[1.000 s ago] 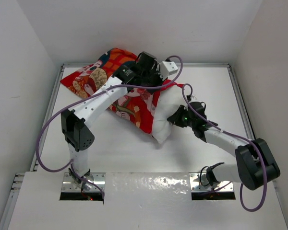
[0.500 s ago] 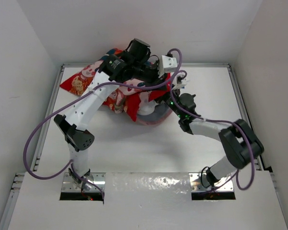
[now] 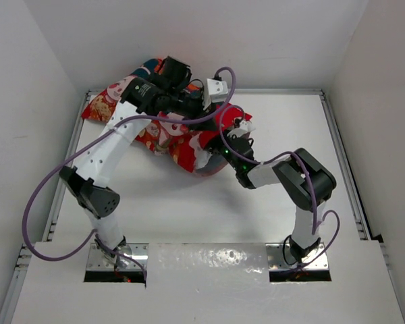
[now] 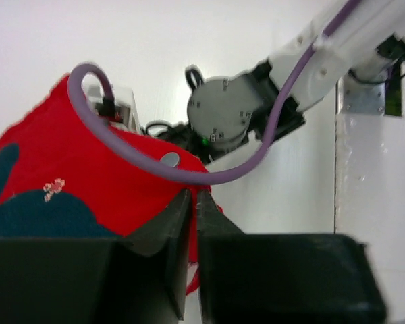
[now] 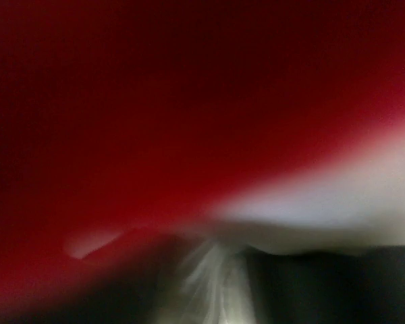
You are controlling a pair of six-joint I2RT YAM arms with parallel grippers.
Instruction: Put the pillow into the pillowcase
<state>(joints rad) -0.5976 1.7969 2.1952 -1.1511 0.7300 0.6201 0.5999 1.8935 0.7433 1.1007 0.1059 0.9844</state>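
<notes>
The left claw (image 4: 192,197) is clenched on the pillowcase (image 3: 163,133) hem, above the middle of the table (image 3: 290,128), toward the back. The right claw (image 3: 224,145) is buried in its mouth, and I cannot tell its grip. The pillow (image 5: 337,199) seems nearly all inside. This looks like the stuffing stage; next, push the last corner home.

Overhead camera looks down; wrist cameras hug the pillowcase (image 4: 88,175).

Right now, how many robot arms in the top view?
2. The left arm reaches from bottom left to the pillowcase at the back; the right arm bends in from bottom right, its tip buried in that fabric. No others visible.
</notes>
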